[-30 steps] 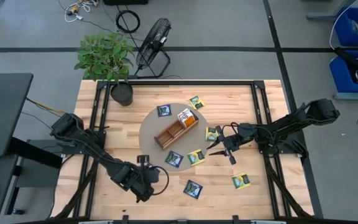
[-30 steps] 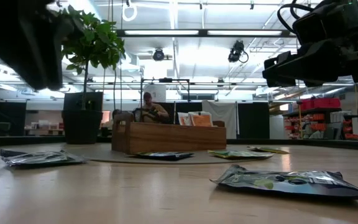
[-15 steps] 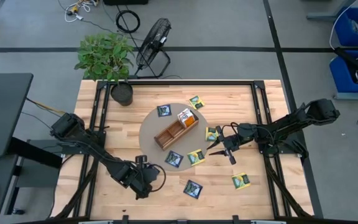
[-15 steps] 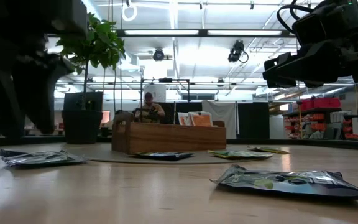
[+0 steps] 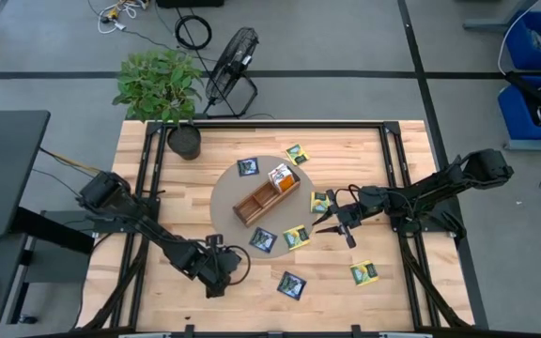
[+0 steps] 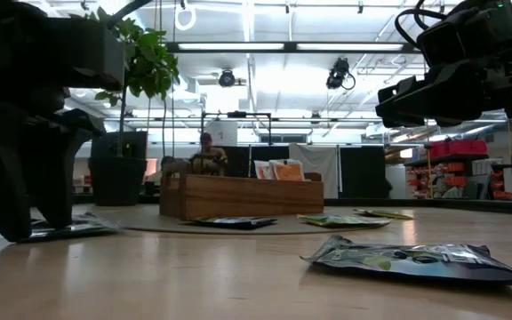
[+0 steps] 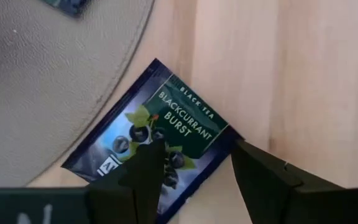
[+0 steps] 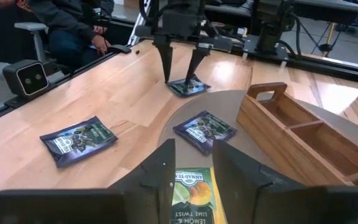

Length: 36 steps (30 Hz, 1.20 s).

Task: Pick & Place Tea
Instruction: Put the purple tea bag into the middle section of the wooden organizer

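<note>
Left wrist view shows the left gripper (image 7: 191, 163) lowered since a second ago, jaws spread over a navy blackcurrant packet (image 7: 157, 146) at the mat's (image 5: 228, 183) 7 o'clock edge, not clamped. Right gripper (image 8: 191, 168) unmoved above a yellow-green packet (image 8: 191, 190), jaws part open.

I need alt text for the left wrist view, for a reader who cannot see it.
The open left gripper hangs over a dark navy Blackcurrant Burst black tea packet, one finger over its middle and the other at its right corner. The packet lies flat on the wooden table, beside the edge of a round grey mat.
</note>
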### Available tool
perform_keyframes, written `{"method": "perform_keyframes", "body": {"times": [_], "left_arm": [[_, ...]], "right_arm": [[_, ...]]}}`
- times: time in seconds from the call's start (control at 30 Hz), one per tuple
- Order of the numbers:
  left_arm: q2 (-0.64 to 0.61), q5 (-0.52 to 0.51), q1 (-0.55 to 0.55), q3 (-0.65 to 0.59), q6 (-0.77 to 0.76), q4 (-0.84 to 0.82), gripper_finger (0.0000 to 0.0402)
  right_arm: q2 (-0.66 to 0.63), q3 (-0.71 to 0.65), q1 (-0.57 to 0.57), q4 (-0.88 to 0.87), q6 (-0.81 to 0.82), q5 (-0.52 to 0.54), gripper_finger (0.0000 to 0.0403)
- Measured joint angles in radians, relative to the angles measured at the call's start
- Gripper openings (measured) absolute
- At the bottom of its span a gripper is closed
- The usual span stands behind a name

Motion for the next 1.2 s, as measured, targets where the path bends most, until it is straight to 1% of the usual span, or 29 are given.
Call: {"method": "perform_keyframes", "body": {"times": [0.17,0.27,0.33,0.43,0.53,0.73,0.9,1.07,1.13,1.2], "left_arm": [[0.025,-0.007,0.005,0.007,0.025,0.016,0.0190],[0.033,-0.007,0.012,0.008,-0.005,-0.003,0.0187],[0.043,-0.007,0.017,0.008,-0.015,-0.005,0.0177],[0.071,-0.008,0.026,0.011,0.000,0.008,0.0147],[0.086,0.007,0.038,0.013,0.001,0.019,0.0103],[0.074,0.023,0.041,0.023,0.019,0.009,0.0014],[0.067,0.026,0.040,0.040,0.063,-0.001,0.0004],[0.023,0.043,0.039,0.055,0.097,-0.020,0.0004],[-0.003,0.039,0.034,0.065,0.124,0.006,0.0004],[-0.029,0.013,0.032,0.066,0.153,0.042,0.0003]], "right_arm": [[0.000,0.000,0.000,0.001,-0.001,0.000,0.0114],[0.000,0.000,0.000,0.002,-0.001,0.000,0.0114],[0.000,0.000,0.000,0.002,-0.001,0.000,0.0114],[0.000,0.000,-0.001,0.001,-0.004,0.000,0.0114],[0.000,0.000,-0.001,-0.002,0.000,0.000,0.0114],[0.000,0.000,-0.001,-0.005,-0.004,0.000,0.0114],[0.000,0.000,-0.001,-0.005,-0.012,0.000,0.0113],[0.000,0.000,-0.001,-0.005,-0.016,-0.001,0.0113],[0.000,0.000,-0.001,-0.005,-0.021,-0.004,0.0113],[0.000,0.000,0.000,-0.005,-0.029,-0.010,0.0113]]}}
